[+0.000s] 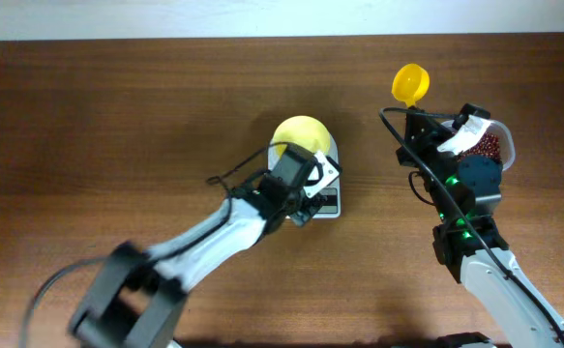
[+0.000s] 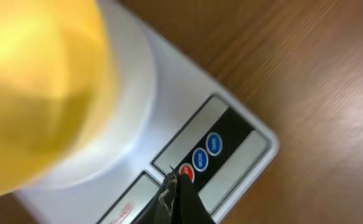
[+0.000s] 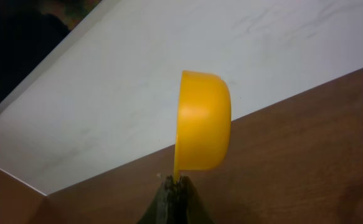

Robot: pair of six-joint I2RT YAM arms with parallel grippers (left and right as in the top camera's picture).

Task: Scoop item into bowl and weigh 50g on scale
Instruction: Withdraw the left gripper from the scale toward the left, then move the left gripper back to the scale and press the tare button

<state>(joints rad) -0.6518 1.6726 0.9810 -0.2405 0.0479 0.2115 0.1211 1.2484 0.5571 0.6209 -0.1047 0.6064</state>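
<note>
Bowl [image 1: 299, 135] sits on the scale [image 2: 231, 155], beans [image 1: 491, 145] lie in the tub [image 1: 510, 153]. Left claw [image 2: 174, 182], clenched empty, tip at the red button [image 2: 186, 172]: press lightly, straight down, no nudging the bowl. Right claw [image 3: 174, 186] grips the scoop [image 3: 203, 121] aloft.

The bowl [image 2: 38, 87] is blurred and cut off, and the left arm [image 1: 214, 237] covers most of the scale [image 1: 328, 205].

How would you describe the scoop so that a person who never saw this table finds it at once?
Look at the far right part of the wooden table, near the clear tub of beans. There the right gripper holds the scoop by its handle. It is small and bright orange-yellow, unlike the paler, wider bowl standing on the scale.
</note>
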